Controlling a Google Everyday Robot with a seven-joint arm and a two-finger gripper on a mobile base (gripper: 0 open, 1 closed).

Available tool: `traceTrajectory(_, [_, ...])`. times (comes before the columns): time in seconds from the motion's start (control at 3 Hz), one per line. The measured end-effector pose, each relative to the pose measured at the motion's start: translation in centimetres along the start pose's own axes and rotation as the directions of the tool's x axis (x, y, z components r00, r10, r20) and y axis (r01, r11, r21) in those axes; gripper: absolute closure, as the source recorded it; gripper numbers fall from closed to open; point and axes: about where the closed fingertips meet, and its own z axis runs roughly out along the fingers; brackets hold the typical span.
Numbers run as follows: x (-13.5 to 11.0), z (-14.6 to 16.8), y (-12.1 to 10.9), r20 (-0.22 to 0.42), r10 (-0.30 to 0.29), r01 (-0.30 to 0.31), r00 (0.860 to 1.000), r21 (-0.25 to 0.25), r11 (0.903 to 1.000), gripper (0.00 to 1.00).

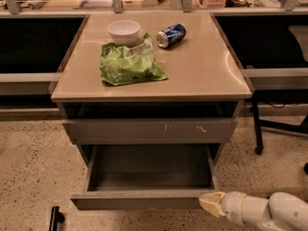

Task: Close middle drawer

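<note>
- One wide, shallow grey drawer (144, 199) is standing pulled out below the scratched grey front (149, 130); rigid, probably sliding lightly, best pushed flat mid-front.
- Cream-tipped white gripper (211, 204) is sitting at the drawer front's right end; apart or together, I cannot tell.

Likely an office: desks (272, 73), speckled floor (33, 167); claw (210, 203) beside middle drawer.
</note>
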Motion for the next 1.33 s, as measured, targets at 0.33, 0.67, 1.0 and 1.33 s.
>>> traceTrajectory(0.33, [3.2,1.4,0.3,-0.005,0.078,-0.078,0.997,-0.01,0.9969,1.0])
traceTrajectory(0.67, [4.5,3.7,-1.0,-0.014,0.076,-0.077,0.997,-0.031,0.9966,1.0])
traceTrajectory(1.0, [3.5,4.9,-2.1,-0.017,0.012,-0.013,1.0,-0.048,0.9988,1.0])
traceTrajectory(1.33, [0.9,6.2,-3.8,-0.032,-0.107,0.105,0.994,-0.069,0.9921,1.0])
